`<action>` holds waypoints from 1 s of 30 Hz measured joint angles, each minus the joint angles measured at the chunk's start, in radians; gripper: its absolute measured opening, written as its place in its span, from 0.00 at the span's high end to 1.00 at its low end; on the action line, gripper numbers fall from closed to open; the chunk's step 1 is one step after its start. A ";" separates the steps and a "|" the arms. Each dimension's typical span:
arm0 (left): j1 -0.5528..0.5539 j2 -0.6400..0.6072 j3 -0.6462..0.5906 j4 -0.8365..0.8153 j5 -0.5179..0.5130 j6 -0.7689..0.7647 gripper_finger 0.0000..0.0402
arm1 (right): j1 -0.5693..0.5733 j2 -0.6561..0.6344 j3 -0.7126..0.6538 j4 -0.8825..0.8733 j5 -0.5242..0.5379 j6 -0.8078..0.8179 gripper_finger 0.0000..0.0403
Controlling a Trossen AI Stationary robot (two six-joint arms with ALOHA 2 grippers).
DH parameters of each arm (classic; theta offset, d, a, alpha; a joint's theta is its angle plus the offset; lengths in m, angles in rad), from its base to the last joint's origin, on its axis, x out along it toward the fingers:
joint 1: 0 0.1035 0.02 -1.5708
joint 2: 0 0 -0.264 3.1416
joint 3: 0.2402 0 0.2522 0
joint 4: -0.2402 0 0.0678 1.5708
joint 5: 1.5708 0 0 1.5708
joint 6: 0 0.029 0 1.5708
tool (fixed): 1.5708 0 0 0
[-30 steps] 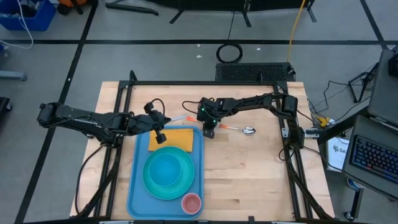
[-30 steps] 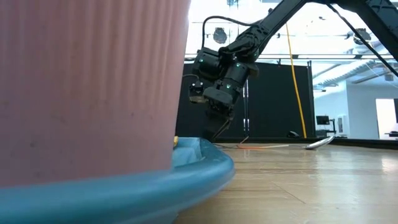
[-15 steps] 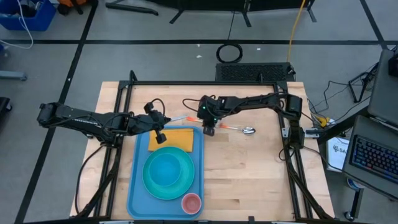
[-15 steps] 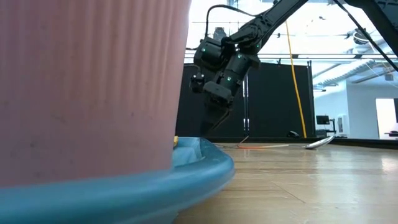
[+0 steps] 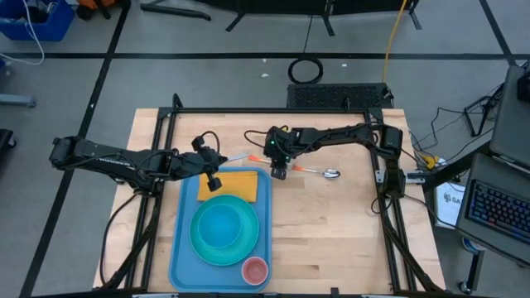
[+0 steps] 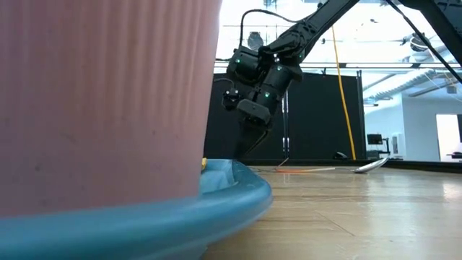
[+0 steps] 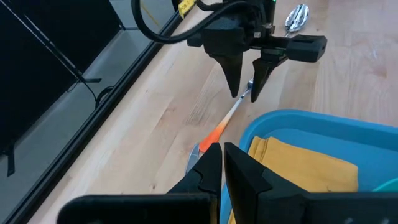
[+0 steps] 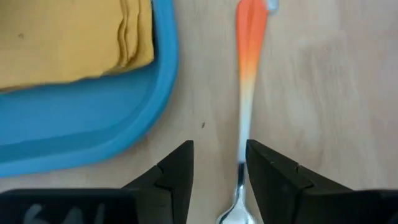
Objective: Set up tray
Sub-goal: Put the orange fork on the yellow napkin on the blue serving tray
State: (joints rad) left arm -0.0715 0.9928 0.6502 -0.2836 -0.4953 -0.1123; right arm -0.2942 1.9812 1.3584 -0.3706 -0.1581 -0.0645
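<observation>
Tray (image 5: 180,248) sits on the table's near-left part, already holding most of the setup: yellow napkin (image 5: 228,185) at its far end, turquoise plate (image 5: 224,231) w/ a bowl on it in the middle, pink cup (image 5: 254,270) at the near right corner. Left gripper (image 5: 214,180) hangs over the napkin, fingers pressed together, nothing in them. Just off the tray's far right corner lies an orange-handled utensil (image 8: 250,37) (can't tell fork or spoon), still on bare wood. Right gripper (image 5: 280,173) hovers over it, fingers spread either side of the handle, not holding. Further right of the tray, a metal spoon (image 5: 330,174). Judging by this: dishes done, cutlery left.
</observation>
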 joint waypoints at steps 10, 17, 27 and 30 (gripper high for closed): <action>0.000 0.000 0.000 0.001 0.000 0.000 0.95 | -0.032 0.002 -0.076 0.100 -0.003 0.005 0.65; 0.000 0.000 0.000 0.003 0.000 0.000 0.95 | -0.034 0.002 -0.107 0.153 -0.029 -0.008 0.67; 0.000 0.003 -0.001 0.005 0.000 0.000 0.95 | -0.034 0.002 -0.107 0.163 -0.030 -0.008 0.77; 0.000 0.003 -0.001 0.005 0.000 -0.001 0.95 | -0.034 0.002 -0.107 0.157 -0.030 -0.008 0.84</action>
State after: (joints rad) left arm -0.0715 0.9955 0.6495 -0.2787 -0.4953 -0.1131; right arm -0.3279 1.9831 1.2510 -0.2140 -0.1879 -0.0720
